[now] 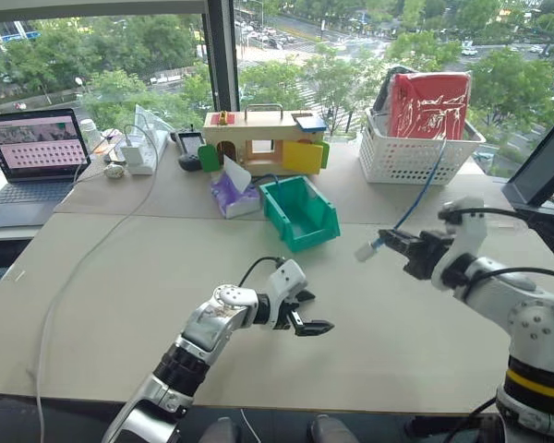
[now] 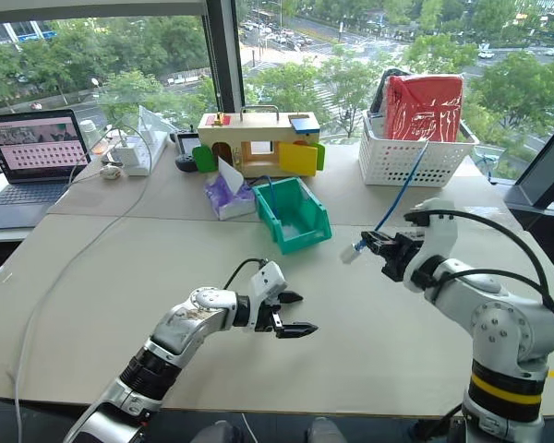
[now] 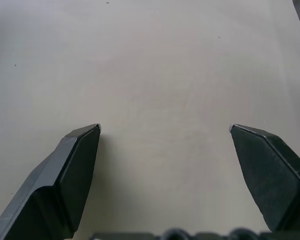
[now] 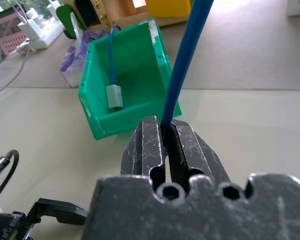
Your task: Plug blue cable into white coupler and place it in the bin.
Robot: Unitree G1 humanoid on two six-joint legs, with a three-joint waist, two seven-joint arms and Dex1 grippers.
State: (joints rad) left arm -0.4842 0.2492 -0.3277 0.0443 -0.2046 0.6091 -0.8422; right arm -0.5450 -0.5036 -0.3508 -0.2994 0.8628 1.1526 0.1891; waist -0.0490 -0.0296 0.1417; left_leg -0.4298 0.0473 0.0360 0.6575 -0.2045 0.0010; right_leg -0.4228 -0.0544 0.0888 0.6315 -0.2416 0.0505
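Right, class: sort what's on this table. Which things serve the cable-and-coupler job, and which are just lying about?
Job:
blue cable, pinched in right gripper
white coupler on its end
bin
left gripper, open

Lying about:
laptop
wooden box
white basket
tissue pack

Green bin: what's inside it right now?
Inside the bin lies a blue cable ending in a white coupler. The front wall hides the floor just behind it.
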